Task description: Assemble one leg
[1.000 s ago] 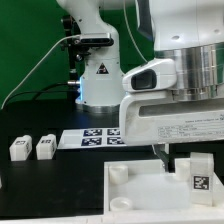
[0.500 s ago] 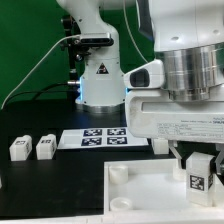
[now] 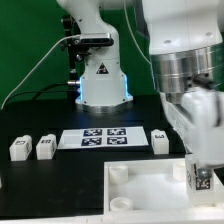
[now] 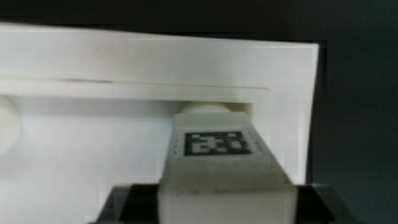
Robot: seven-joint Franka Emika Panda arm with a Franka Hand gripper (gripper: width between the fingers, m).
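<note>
My gripper (image 3: 201, 172) is shut on a leg (image 3: 203, 181), a small white block with a black-and-white tag. It holds the leg upright over the near right corner of the large white panel (image 3: 145, 178). In the wrist view the leg (image 4: 217, 150) sits between the dark fingers (image 4: 132, 206), its tip at a round corner socket (image 4: 210, 104) of the panel (image 4: 107, 70). I cannot tell whether the leg touches the socket. Three more legs stand on the black table: two at the exterior view's left (image 3: 20, 148) (image 3: 45, 147) and one behind the panel (image 3: 160, 141).
The marker board (image 3: 100, 136) lies flat on the table between the loose legs. The robot base (image 3: 100, 75) stands behind it. A round socket (image 3: 117, 174) shows at the panel's left corner.
The wrist has turned, so the broad gripper body no longer faces the camera. The held leg has stayed at about the same spot over the panel corner. The leg behind the panel has come into sight.
</note>
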